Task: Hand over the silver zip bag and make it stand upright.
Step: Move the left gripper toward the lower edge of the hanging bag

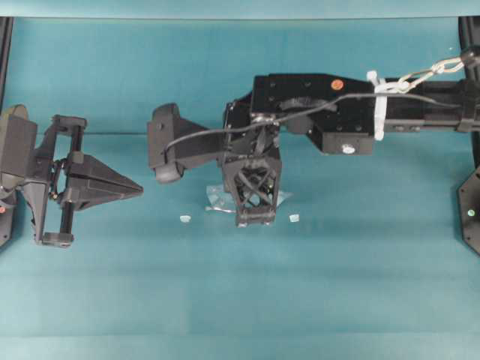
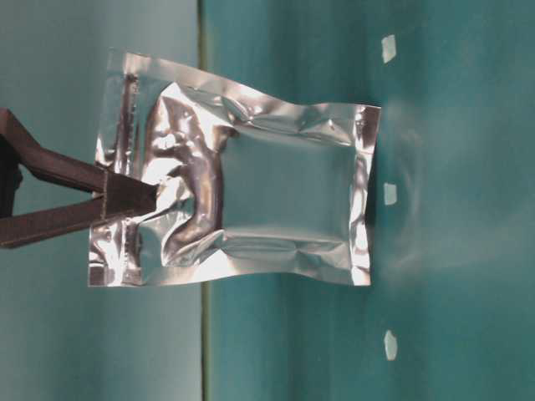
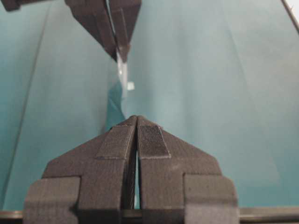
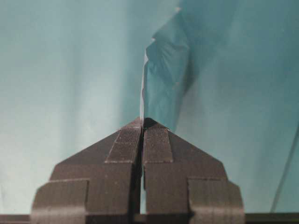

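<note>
Silver zip bag (image 2: 251, 196) hangs pinched in my right gripper (image 2: 150, 200), bottom edge touching the table (image 2: 451, 125); my left gripper (image 1: 139, 191) sits closed, empty.

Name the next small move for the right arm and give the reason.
Probably open the right gripper slowly. It is pinched on the silver zip bag, whose far edge looks to be at the table; the left gripper is shut, empty and clear.
</note>
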Robot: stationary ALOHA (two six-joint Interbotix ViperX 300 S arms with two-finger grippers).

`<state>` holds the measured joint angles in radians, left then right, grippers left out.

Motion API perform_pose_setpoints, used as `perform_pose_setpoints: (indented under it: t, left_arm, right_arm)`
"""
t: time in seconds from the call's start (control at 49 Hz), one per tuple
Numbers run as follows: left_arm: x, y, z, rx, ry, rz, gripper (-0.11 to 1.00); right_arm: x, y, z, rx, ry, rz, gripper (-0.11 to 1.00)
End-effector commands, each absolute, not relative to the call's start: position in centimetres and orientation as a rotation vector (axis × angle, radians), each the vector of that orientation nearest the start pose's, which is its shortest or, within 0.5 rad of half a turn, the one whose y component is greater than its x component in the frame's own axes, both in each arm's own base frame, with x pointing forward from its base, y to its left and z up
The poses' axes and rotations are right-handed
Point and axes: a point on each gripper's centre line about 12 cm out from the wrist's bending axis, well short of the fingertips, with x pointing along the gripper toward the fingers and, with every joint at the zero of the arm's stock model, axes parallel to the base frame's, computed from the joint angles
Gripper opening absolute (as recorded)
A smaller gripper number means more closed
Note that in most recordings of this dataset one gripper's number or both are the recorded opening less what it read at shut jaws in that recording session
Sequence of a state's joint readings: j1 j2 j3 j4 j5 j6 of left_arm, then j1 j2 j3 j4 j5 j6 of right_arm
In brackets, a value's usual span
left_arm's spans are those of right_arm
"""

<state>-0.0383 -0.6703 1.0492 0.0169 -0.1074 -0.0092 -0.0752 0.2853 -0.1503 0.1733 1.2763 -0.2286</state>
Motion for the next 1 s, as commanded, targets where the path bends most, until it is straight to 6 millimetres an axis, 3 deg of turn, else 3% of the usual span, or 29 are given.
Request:
perform_pose_setpoints:
  t: [0.0,0.163,0.306,0.388,0.551,0.633,0.98]
  left_arm:
    - [25.5,-1.0,26.0,0.013,0.256,-0.04,-0.04]
    - [25.6,-0.9,25.7,0.012,0.268,-0.037,0.02]
    - [25.8,-0.5,25.2,-0.002,0.285,-0.02,0.13]
    - [25.9,0.1,24.8,-0.036,0.301,0.006,0.29]
    - [26.1,0.4,23.8,-0.091,0.314,0.027,0.79]
    - [26.1,0.2,23.0,-0.103,0.32,0.022,0.94]
    - [27.8,-0.1,18.9,-0.161,0.241,0.01,0.91]
  right_arm:
    - [45.9,-1.2,25.1,0.001,1.361,0.211,-0.01]
    - [45.9,-0.9,25.1,-0.004,1.364,0.218,-0.01]
    - [45.8,-0.4,25.1,-0.01,1.394,0.234,-0.01]
    - [45.8,-0.3,25.2,-0.011,1.409,0.24,-0.01]
    - [46.4,-0.2,25.5,-0.016,1.398,0.244,-0.01]
    - [46.6,-0.1,25.7,-0.02,1.391,0.245,-0.01]
    - [46.7,-0.1,25.7,-0.019,1.389,0.244,-0.01]
